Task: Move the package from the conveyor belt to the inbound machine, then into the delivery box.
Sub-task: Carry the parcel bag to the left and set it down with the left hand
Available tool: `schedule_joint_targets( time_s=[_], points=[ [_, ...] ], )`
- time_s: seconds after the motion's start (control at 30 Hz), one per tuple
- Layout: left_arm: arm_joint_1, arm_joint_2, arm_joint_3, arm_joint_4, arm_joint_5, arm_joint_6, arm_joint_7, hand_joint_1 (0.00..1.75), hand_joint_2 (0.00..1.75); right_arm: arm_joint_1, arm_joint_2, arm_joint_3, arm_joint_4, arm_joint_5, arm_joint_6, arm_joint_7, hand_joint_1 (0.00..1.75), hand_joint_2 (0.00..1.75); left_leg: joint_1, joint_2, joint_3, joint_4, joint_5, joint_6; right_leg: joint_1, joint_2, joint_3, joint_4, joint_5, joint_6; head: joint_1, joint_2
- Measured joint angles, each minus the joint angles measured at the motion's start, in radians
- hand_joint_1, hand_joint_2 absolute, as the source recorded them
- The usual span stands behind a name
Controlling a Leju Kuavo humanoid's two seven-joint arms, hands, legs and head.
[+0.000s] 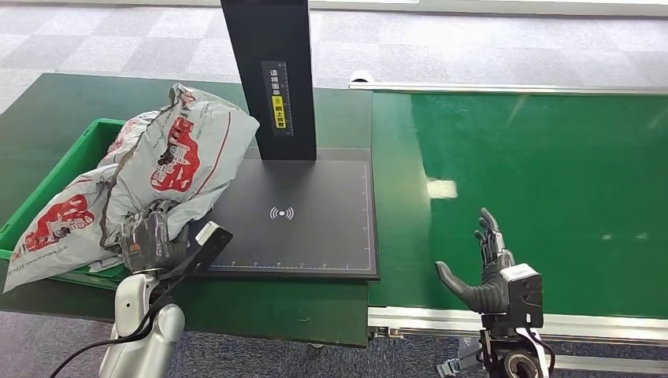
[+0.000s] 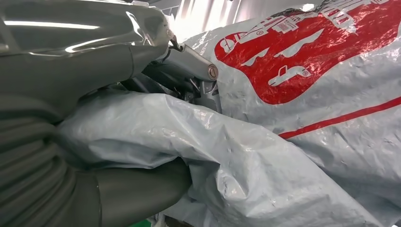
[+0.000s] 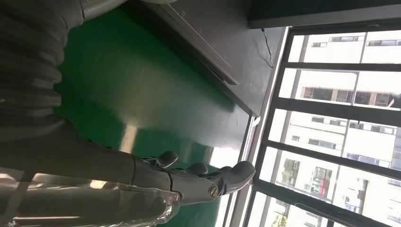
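A grey plastic mailer package [image 1: 157,169] with red print leans over the rim of the green delivery box [image 1: 47,189] and onto the left edge of the black inbound machine platform [image 1: 307,213]. My left hand [image 1: 150,240] grips the package's near lower fold; in the left wrist view its thumb and fingers [image 2: 189,75] close around the crumpled film of the package [image 2: 302,94]. My right hand [image 1: 484,272] hovers open over the near edge of the green conveyor belt [image 1: 536,181], fingers [image 3: 208,179] spread and holding nothing.
The machine's black post [image 1: 272,75] rises behind the platform, beside the package. The dark green table [image 1: 71,110] bears the box and machine. The belt's metal front rail [image 1: 441,323] runs below my right hand. Windows [image 3: 340,118] lie beyond the belt.
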State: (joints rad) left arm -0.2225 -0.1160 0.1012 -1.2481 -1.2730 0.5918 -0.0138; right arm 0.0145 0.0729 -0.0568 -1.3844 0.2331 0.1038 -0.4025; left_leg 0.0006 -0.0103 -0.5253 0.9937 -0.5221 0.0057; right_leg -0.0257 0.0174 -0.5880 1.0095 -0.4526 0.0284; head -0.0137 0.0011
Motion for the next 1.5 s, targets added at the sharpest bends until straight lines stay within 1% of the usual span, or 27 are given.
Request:
schedule_joint_targets(
  time_s=[0.07, 0.1, 0.13, 0.17, 0.23, 0.27, 0.3, 0.33, 0.37, 0.47, 0.53, 0.63, 0.7, 0.83, 0.93, 1.0, 1.03, 1.07, 1.1, 1.13, 1.2, 1.23, 1.27, 1.3, 1.33, 1.5],
  points=[
    [0.000, 0.002, 0.001, 0.001, 0.016, 0.030, -0.019, 1.75, 1.75, -0.004, 0.000, 0.000, 0.005, 0.000, 0.000, 0.000, 0.00, 1.75, 0.000, 0.000, 0.000, 0.000, 0.000, 0.000, 0.000, 0.000, 0.000, 0.000, 0.000, 0.000, 0.000, 0.000],
    [0.001, -0.001, 0.007, -0.006, 0.032, 0.051, -0.056, 1.75, 1.75, -0.007, 0.000, 0.000, 0.008, 0.000, 0.000, 0.000, 0.00, 1.75, 0.000, 0.000, 0.000, 0.000, 0.000, 0.000, 0.000, 0.000, 0.000, 0.000, 0.000, 0.000, 0.000, 0.000],
    [0.003, -0.010, 0.023, -0.024, 0.065, 0.072, -0.126, 1.75, 1.75, -0.009, 0.000, 0.000, 0.011, 0.000, 0.000, 0.000, 0.00, 1.75, 0.001, 0.000, 0.000, 0.000, 0.000, 0.000, 0.000, 0.000, 0.000, 0.001, 0.000, 0.000, 0.000, 0.000],
    [0.002, -0.028, 0.053, -0.051, 0.111, 0.088, -0.230, 1.75, 1.75, -0.011, 0.001, 0.001, 0.015, -0.001, 0.000, -0.001, 0.00, 1.75, 0.001, 0.000, -0.001, 0.000, 0.000, 0.000, 0.000, 0.000, 0.000, 0.001, 0.000, 0.000, 0.000, 0.000],
    [-0.008, -0.080, 0.150, -0.120, 0.222, 0.105, -0.494, 1.75, 1.75, -0.016, 0.001, 0.003, 0.024, -0.003, -0.001, -0.002, 0.00, 1.75, 0.001, 0.000, -0.001, 0.000, 0.001, 0.000, 0.000, 0.000, -0.001, 0.001, 0.000, 0.000, 0.000, 0.000],
    [-0.014, -0.106, 0.201, -0.151, 0.260, 0.108, -0.609, 1.75, 1.75, -0.019, 0.001, 0.004, 0.028, -0.004, -0.001, -0.002, 0.00, 1.75, 0.000, 0.000, -0.001, 0.000, 0.001, 0.000, 0.000, 0.000, -0.001, 0.001, 0.000, 0.000, 0.000, 0.000],
    [-0.019, -0.125, 0.244, -0.177, 0.283, 0.109, -0.685, 1.75, 1.75, -0.021, 0.001, 0.006, 0.032, -0.005, -0.002, -0.002, 0.00, 1.75, 0.000, 0.000, -0.001, 0.000, 0.001, 0.000, 0.000, 0.000, -0.001, 0.001, 0.000, 0.000, 0.000, 0.000],
    [-0.021, -0.141, 0.277, -0.198, 0.292, 0.109, -0.719, 1.75, 1.75, -0.023, 0.002, 0.008, 0.036, -0.005, -0.002, -0.002, 0.00, 1.75, 0.000, 0.000, -0.001, 0.000, 0.000, 0.000, 0.000, 0.000, -0.001, 0.001, 0.000, 0.000, 0.000, 0.000],
    [-0.022, -0.155, 0.304, -0.217, 0.295, 0.109, -0.723, 1.75, 1.75, -0.025, 0.002, 0.009, 0.039, -0.006, -0.002, -0.003, 0.00, 1.75, 0.000, 0.000, -0.002, 0.000, 0.000, 0.000, 0.000, 0.000, -0.002, 0.000, 0.000, 0.000, 0.000, 0.000],
    [-0.024, -0.183, 0.358, -0.256, 0.305, 0.109, -0.695, 1.75, 1.75, -0.029, 0.002, 0.011, 0.046, -0.006, -0.004, -0.003, 0.00, 1.75, 0.000, 0.000, -0.003, 0.000, 0.000, 0.000, 0.000, 0.000, -0.002, 0.000, 0.000, 0.000, 0.000, 0.000],
    [-0.022, -0.194, 0.376, -0.291, 0.335, 0.109, -0.690, 1.75, 1.75, -0.032, 0.002, 0.014, 0.051, -0.008, -0.010, -0.007, 0.00, 1.75, 0.000, 0.000, -0.003, 0.000, 0.000, 0.000, 0.000, 0.000, -0.003, 0.000, 0.000, 0.000, 0.000, 0.000],
    [-0.029, -0.206, 0.399, -0.365, 0.385, 0.109, -0.690, 1.75, 1.75, -0.033, 0.001, 0.020, 0.061, -0.017, -0.025, -0.019, 0.00, 1.75, 0.000, 0.000, -0.003, 0.000, 0.000, 0.000, 0.000, 0.000, -0.003, 0.000, 0.000, 0.000, 0.000, 0.000],
    [-0.042, -0.206, 0.425, -0.399, 0.384, 0.109, -0.689, 1.75, 1.75, -0.033, 0.001, 0.024, 0.067, -0.022, -0.032, -0.022, 0.00, 1.75, 0.000, 0.000, -0.003, 0.000, 0.000, 0.000, 0.000, 0.000, -0.003, 0.000, 0.000, 0.000, 0.000, 0.000],
    [-0.070, -0.198, 0.469, -0.455, 0.329, 0.109, -0.688, 1.75, 1.75, -0.032, -0.001, 0.027, 0.074, -0.024, -0.034, -0.023, 0.00, 1.75, 0.000, 0.000, -0.003, 0.000, 0.000, 0.000, 0.000, 0.000, -0.003, 0.000, 0.000, 0.000, 0.000, 0.000],
    [-0.093, -0.192, 0.491, -0.470, 0.273, 0.109, -0.687, 1.75, 1.75, -0.031, -0.001, 0.028, 0.076, -0.027, -0.036, -0.023, 0.00, 1.75, 0.000, 0.000, -0.003, 0.000, 0.000, 0.000, 0.000, -0.001, -0.003, 0.000, 0.000, 0.000, 0.000, 0.000],
    [-0.117, -0.188, 0.515, -0.446, 0.189, 0.109, -0.680, 1.75, 1.75, -0.027, -0.001, 0.027, 0.076, -0.028, -0.042, -0.019, 0.00, 1.75, 0.000, -0.001, -0.003, 0.000, 0.000, 0.000, 0.000, -0.001, -0.003, 0.000, 0.000, 0.000, 0.000, 0.000],
    [-0.130, -0.186, 0.531, -0.423, 0.126, 0.108, -0.664, 1.75, 1.75, -0.023, -0.001, 0.027, 0.074, -0.028, -0.044, -0.016, 0.00, 1.75, 0.000, -0.001, -0.003, 0.000, 0.000, 0.000, 0.000, -0.001, -0.003, 0.000, 0.000, 0.000, 0.000, 0.000],
    [-0.142, -0.184, 0.543, -0.393, 0.054, 0.108, -0.627, 1.75, 1.75, -0.019, -0.001, 0.027, 0.071, -0.026, -0.046, -0.013, 0.00, 1.75, 0.000, -0.001, -0.002, 0.000, 0.001, 0.000, 0.000, -0.001, -0.003, 0.000, 0.000, 0.000, 0.000, 0.000],
    [-0.151, -0.179, 0.549, -0.360, -0.015, 0.107, -0.560, 1.75, 1.75, -0.015, -0.001, 0.027, 0.067, -0.024, -0.044, -0.009, 0.00, 1.75, 0.000, -0.001, -0.002, 0.000, 0.001, 0.000, 0.000, -0.001, -0.003, 0.000, 0.000, 0.000, 0.000, 0.000],
    [-0.155, -0.169, 0.544, -0.321, -0.068, 0.107, -0.466, 1.75, 1.75, -0.012, -0.001, 0.026, 0.061, -0.020, -0.040, -0.005, 0.00, 1.75, 0.000, 0.000, -0.002, 0.000, 0.001, 0.000, 0.000, -0.001, -0.003, 0.000, 0.000, 0.000, 0.000, 0.000],
    [-0.157, -0.133, 0.507, -0.234, -0.120, 0.106, -0.262, 1.75, 1.75, -0.007, 0.000, 0.024, 0.052, -0.014, -0.029, 0.002, 0.00, 1.75, 0.000, 0.001, -0.002, 0.000, 0.001, 0.000, 0.000, 0.000, -0.003, 0.000, 0.000, 0.000, 0.000, 0.000],
    [-0.155, -0.112, 0.483, -0.196, -0.124, 0.106, -0.187, 1.75, 1.75, -0.005, 0.000, 0.022, 0.047, -0.011, -0.025, 0.005, 0.00, 1.75, 0.000, 0.001, -0.002, 0.000, 0.001, 0.000, 0.000, 0.000, -0.003, 0.000, 0.000, 0.000, 0.000, 0.000],
    [-0.154, -0.093, 0.462, -0.167, -0.124, 0.106, -0.143, 1.75, 1.75, -0.004, 0.000, 0.020, 0.044, -0.010, -0.023, 0.006, 0.00, 1.75, 0.000, 0.000, -0.002, 0.000, 0.001, 0.000, 0.001, 0.000, -0.003, 0.000, 0.000, 0.000, 0.000, 0.000],
    [-0.153, -0.079, 0.444, -0.145, -0.124, 0.106, -0.120, 1.75, 1.75, -0.003, 0.000, 0.018, 0.042, -0.009, -0.021, 0.007, 0.00, 1.75, 0.000, 0.000, -0.003, 0.000, 0.001, 0.000, 0.001, 0.000, -0.003, 0.001, 0.000, 0.000, 0.000, 0.000],
    [-0.152, -0.067, 0.429, -0.126, -0.124, 0.106, -0.115, 1.75, 1.75, -0.003, 0.000, 0.017, 0.040, -0.008, -0.020, 0.007, 0.00, 1.75, 0.000, 0.000, -0.003, 0.000, 0.001, 0.000, 0.001, 0.000, -0.003, 0.001, 0.000, 0.000, 0.000, 0.000],
    [-0.151, -0.025, 0.382, -0.051, -0.124, 0.107, -0.112, 1.75, 1.75, 0.000, 0.000, 0.016, 0.035, -0.007, -0.018, 0.008, 0.00, 1.75, 0.000, 0.000, -0.003, 0.000, 0.001, 0.000, 0.000, 0.000, -0.003, 0.000, 0.000, 0.000, 0.000, 0.000]
  ],
)
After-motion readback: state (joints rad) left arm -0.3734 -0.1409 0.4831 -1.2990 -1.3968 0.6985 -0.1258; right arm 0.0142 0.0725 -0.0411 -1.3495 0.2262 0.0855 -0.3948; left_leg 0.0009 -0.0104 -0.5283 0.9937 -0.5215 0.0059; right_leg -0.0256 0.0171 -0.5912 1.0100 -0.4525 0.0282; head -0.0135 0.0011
